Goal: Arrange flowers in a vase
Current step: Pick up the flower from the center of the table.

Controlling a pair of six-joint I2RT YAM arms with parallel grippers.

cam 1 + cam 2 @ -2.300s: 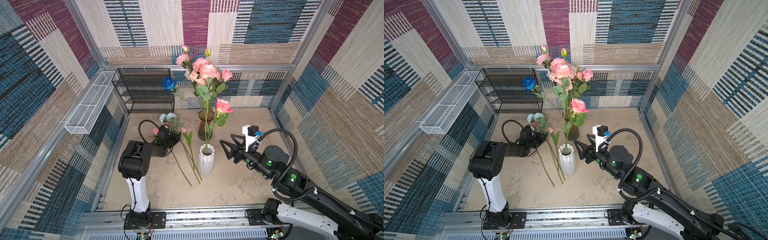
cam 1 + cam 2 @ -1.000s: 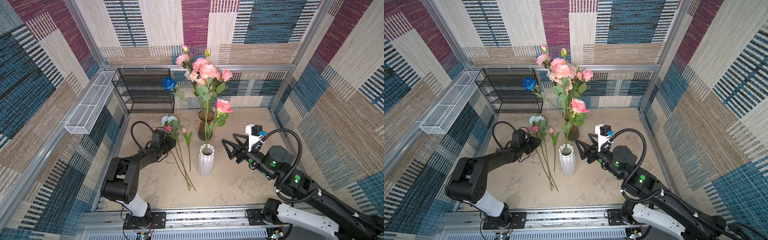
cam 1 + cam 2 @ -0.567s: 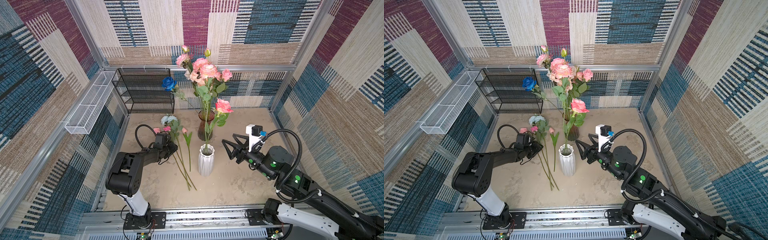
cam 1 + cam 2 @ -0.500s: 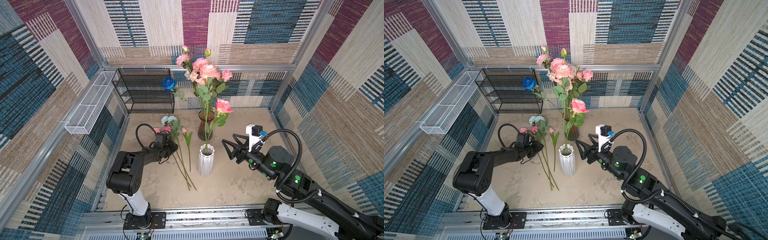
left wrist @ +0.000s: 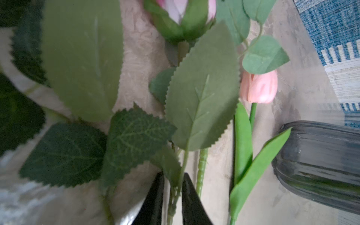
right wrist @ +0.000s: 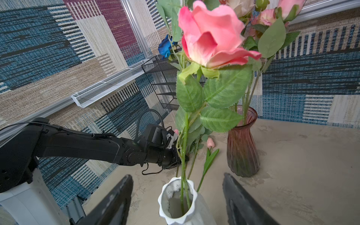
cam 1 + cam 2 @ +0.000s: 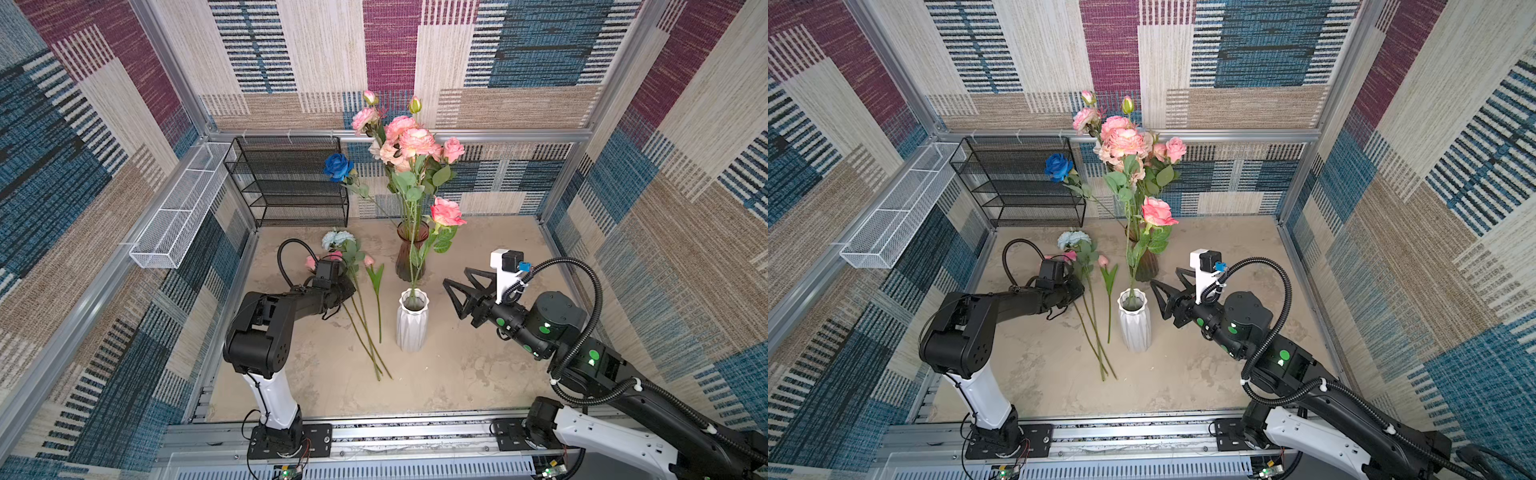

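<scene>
The thin, leafy green stem of one loose flower lies flat on the sandy table, among the other stems beside the white ribbed ceramic vase. Which bloom it carries I cannot tell. A second ago my left gripper stood wider over these stems. Now its jaws have pinched in, and stem and leaf fill the narrow gap between them. I judge the pick made, so lifting comes next. The pink bud and the short pink tulip lie just beside, outside my jaws. My right gripper hovers spread wide and empty near the vase, which already holds one pink rose.
</scene>
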